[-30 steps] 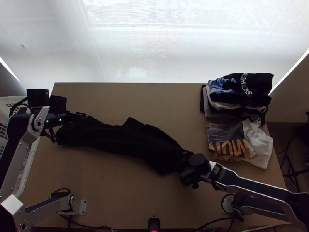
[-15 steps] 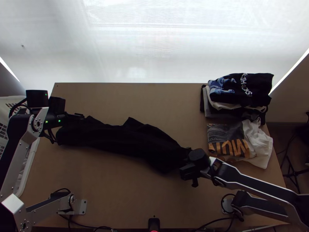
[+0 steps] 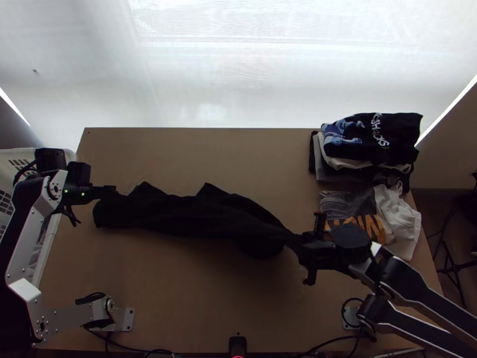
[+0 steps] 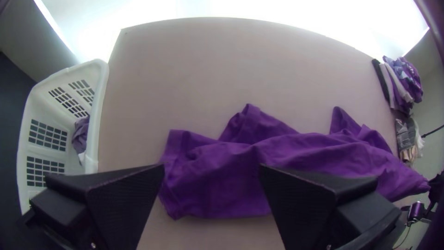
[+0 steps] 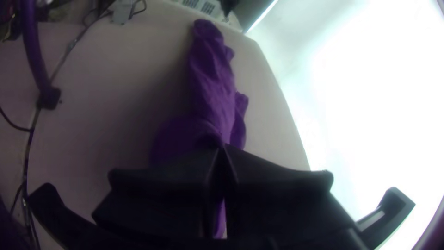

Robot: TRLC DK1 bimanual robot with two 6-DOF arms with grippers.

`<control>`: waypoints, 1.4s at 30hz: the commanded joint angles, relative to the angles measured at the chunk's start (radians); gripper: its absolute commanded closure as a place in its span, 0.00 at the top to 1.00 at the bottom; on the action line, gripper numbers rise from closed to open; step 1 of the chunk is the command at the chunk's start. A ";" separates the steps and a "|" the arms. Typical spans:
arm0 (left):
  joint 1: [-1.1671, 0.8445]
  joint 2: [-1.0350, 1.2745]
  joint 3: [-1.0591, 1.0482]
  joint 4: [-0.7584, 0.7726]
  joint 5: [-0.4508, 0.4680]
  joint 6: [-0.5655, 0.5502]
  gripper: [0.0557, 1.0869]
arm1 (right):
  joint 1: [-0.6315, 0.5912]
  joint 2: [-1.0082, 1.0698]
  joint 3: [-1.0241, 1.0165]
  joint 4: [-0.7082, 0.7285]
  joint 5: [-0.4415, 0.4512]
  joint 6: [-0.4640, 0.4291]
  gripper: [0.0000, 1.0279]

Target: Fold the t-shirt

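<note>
While our left gripper (image 3: 112, 192) hangs near the laundry basket (image 4: 95, 115) with its fingers spread, we have the dark t-shirt (image 3: 185, 216) bunched lengthwise, stretching away from that basket; well apart from it, our right gripper (image 3: 299, 240) pinches the shirt's far end.

Bright white backdrop (image 3: 238, 77) beyond wooden table (image 3: 179, 155) | dim wall (image 3: 450, 149) right | dark floor (image 3: 438, 209)
</note>
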 commanded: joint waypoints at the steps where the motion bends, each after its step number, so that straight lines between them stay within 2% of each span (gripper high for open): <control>1: 0.056 0.015 -0.032 0.002 0.001 0.023 0.96 | -0.101 0.034 0.129 0.063 0.001 0.094 0.03; 6: 0.055 -0.002 -0.044 -0.001 0.013 0.000 0.96 | -0.156 0.160 0.250 0.161 0.002 0.119 0.03; 10: 0.053 -0.026 -0.044 -0.021 0.078 -0.015 0.96 | -0.198 0.269 0.393 0.206 0.004 0.160 0.03; 15: 0.044 -0.053 -0.064 -0.041 0.079 -0.010 0.96 | -0.233 0.381 0.606 0.203 0.012 0.231 0.03; 19: 0.046 -0.079 -0.089 -0.041 0.079 -0.003 0.96 | -0.230 0.422 0.726 0.198 0.019 0.237 0.03; 27: 0.020 -0.109 -0.121 -0.039 0.098 -0.018 0.96 | -0.156 0.473 0.994 0.160 0.030 0.301 0.03; 32: -0.031 -0.132 -0.125 -0.041 0.098 -0.023 0.96 | -0.038 0.539 1.168 0.095 0.070 0.312 0.03; 36: -0.059 -0.131 -0.132 -0.039 0.098 -0.035 0.96 | 0.003 0.565 1.203 0.074 0.081 0.303 0.03; 42: -0.181 -0.123 -0.210 -0.039 0.095 -0.024 0.96 | -0.004 0.564 1.166 0.056 0.107 0.292 0.03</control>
